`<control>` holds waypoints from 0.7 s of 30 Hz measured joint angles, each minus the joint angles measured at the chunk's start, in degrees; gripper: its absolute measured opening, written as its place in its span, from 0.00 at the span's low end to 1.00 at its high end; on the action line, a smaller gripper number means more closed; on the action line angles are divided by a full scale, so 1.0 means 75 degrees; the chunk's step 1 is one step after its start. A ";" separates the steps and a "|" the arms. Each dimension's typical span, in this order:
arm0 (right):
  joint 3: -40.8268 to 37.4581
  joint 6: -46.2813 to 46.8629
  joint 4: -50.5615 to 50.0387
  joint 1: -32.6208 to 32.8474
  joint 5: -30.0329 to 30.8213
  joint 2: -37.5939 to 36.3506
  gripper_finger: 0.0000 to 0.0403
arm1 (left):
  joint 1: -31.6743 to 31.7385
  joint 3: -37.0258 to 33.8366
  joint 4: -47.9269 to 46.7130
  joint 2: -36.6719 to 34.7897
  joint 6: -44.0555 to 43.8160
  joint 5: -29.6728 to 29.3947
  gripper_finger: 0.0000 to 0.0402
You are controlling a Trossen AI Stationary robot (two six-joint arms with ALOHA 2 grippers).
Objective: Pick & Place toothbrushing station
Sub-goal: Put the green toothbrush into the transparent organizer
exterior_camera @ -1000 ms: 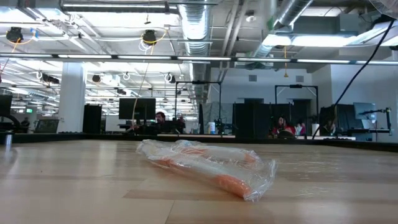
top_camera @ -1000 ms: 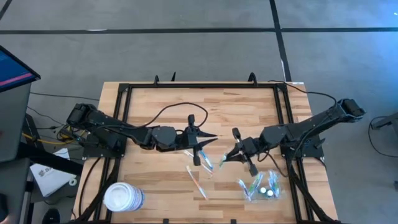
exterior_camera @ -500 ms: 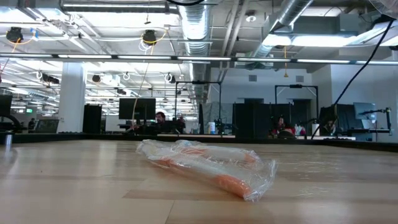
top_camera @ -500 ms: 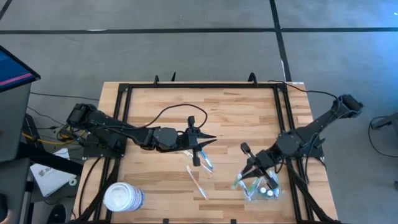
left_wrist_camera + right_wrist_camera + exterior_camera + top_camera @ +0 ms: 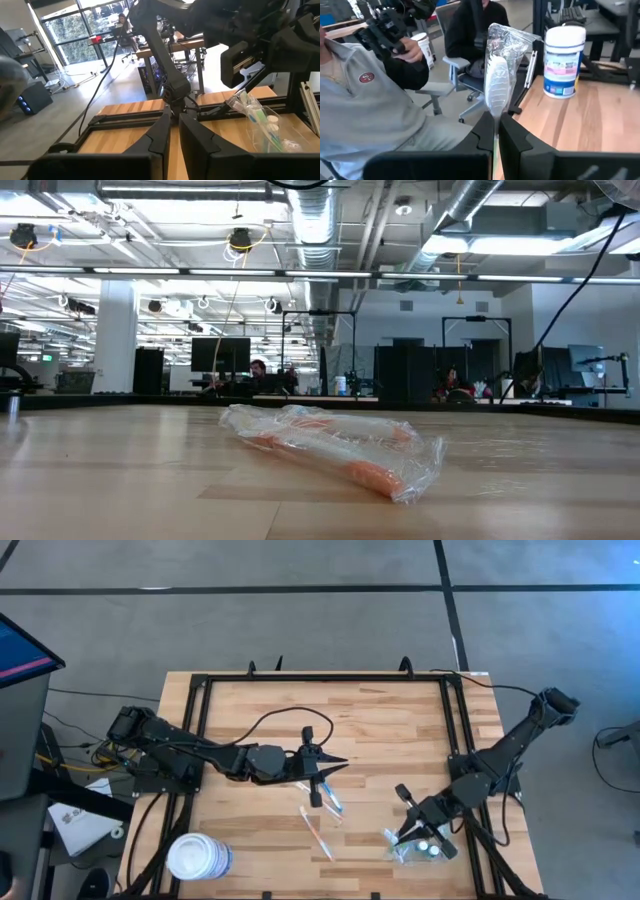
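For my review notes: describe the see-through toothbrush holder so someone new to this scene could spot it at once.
Start at the wooden table in the high view and go to its near right corner, opposite the white round tub. There the right gripper hangs over the toothbrushing station, a small clear plastic holder. Unlike the loose wrapped toothbrushes at mid-table, it holds several brushes bunched together.

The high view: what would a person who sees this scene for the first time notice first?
The two dark arms over the wooden table catch the eye first. The right gripper is near the front right corner, over the see-through toothbrushing station, shut on a wrapped toothbrush. The left gripper is at mid-table above loose wrapped toothbrushes, and a large white tub stands at the front left corner.
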 joint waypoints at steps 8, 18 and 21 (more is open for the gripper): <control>0.0000 0.0734 -0.0569 0.0479 0.1068 0.0003 0.00 | 0.0000 0.0000 -0.0038 0.0000 0.0000 0.0000 0.08; 0.0000 0.1851 -0.1331 0.1296 0.2466 0.0000 0.00 | 0.0000 0.0000 -0.0140 0.0006 -0.0003 0.0000 0.08; 0.0000 0.2156 -0.1507 0.1542 0.2925 0.0000 0.00 | 0.0000 0.0000 -0.0152 0.0006 -0.0003 0.0003 0.08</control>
